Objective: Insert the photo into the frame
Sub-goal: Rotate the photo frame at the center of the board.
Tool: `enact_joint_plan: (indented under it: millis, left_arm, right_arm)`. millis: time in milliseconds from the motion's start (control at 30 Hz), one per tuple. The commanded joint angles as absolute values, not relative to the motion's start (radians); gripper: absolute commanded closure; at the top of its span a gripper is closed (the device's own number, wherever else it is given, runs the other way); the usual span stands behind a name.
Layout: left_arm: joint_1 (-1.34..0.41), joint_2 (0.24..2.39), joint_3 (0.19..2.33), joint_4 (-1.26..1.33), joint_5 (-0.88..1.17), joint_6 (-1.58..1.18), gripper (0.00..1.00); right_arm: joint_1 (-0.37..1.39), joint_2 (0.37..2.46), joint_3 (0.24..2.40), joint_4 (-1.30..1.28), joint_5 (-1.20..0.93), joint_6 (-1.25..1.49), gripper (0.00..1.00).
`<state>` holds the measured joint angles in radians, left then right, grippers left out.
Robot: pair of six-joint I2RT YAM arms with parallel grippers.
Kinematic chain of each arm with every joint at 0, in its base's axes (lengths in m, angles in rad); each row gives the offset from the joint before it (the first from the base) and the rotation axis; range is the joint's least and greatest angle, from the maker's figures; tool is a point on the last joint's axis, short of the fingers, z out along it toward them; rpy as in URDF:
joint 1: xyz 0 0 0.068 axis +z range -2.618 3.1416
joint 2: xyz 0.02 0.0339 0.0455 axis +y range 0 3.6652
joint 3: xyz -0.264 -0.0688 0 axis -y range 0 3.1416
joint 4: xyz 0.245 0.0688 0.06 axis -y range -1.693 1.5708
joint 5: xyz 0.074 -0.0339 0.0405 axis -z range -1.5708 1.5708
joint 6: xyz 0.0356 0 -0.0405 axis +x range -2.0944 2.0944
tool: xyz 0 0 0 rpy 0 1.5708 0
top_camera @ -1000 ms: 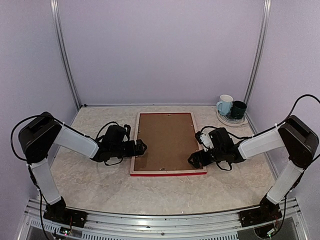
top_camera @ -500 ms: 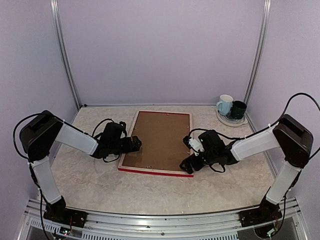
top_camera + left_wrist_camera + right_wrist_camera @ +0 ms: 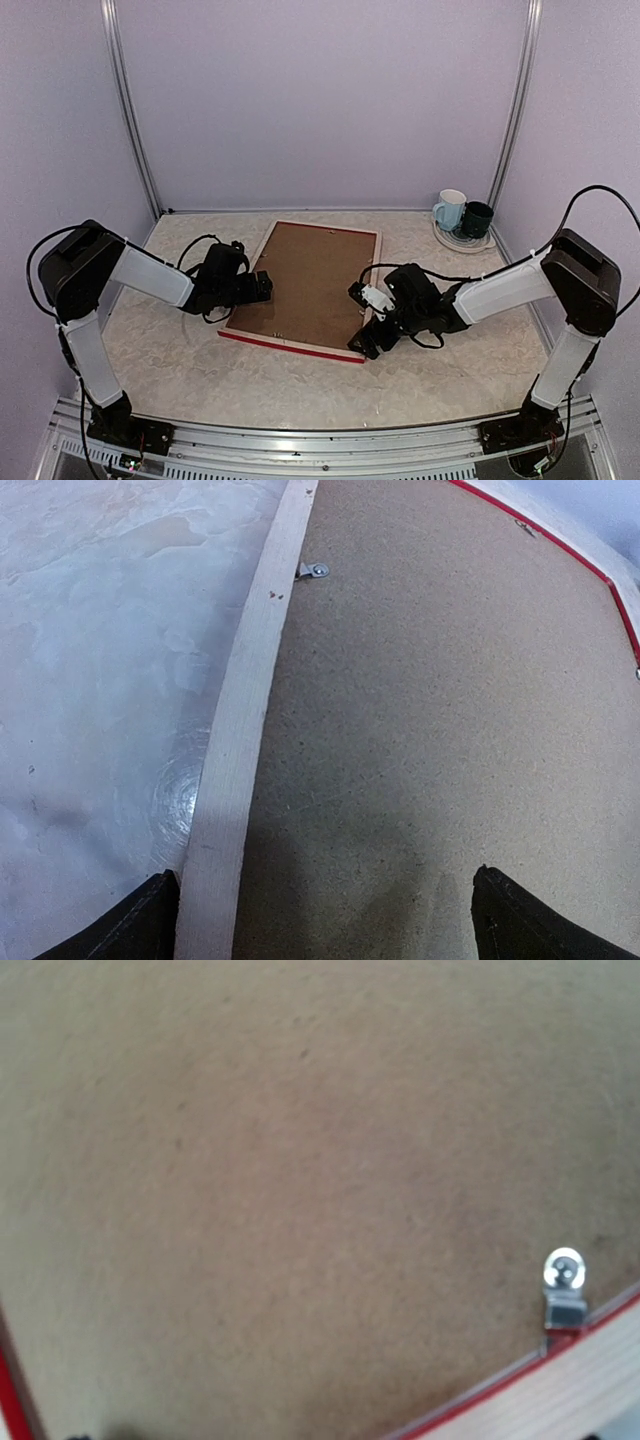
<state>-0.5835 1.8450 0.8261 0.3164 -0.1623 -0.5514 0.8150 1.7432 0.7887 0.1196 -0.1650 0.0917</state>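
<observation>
The frame point(image 3: 292, 347) lies face down on the table, turned at an angle, with its brown backing board point(image 3: 305, 280) facing up. The photo is hidden. My left gripper point(image 3: 262, 288) sits at the frame's left side. In the left wrist view it point(image 3: 325, 880) is open, one finger outside the pale wood rail point(image 3: 245, 710) and the other over the backing board point(image 3: 430, 710). My right gripper point(image 3: 362, 325) is against the frame's right side near the front corner, jaws spread. The right wrist view shows backing board point(image 3: 300, 1160), a metal clip and strips of two of the frame's rails point(image 3: 560, 1390).
A white mug point(image 3: 450, 210) and a dark mug point(image 3: 477, 219) stand on a saucer at the back right corner. Small metal clips point(image 3: 315, 570) point(image 3: 563, 1290) sit along the frame's inner edge. Walls close in the table on three sides.
The frame's near end has slid left, turning it clockwise. My right gripper moved left with that edge, and my left gripper drew back to the left.
</observation>
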Motion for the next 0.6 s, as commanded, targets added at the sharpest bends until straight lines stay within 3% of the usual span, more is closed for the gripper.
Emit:
enact_joint_plan:
  millis: [0,567]
  left_arm:
    - [-0.62,1.873,0.853,0.278,0.003,-0.553,0.01]
    - [-0.515,1.885,0.902,0.248,-0.024,-0.478,0.01]
  right_arm:
    - [0.913,1.791,0.812,0.125,-0.442,0.03,0.01]
    - [0.994,1.799,0.823,0.125,-0.589,-0.046,0.01]
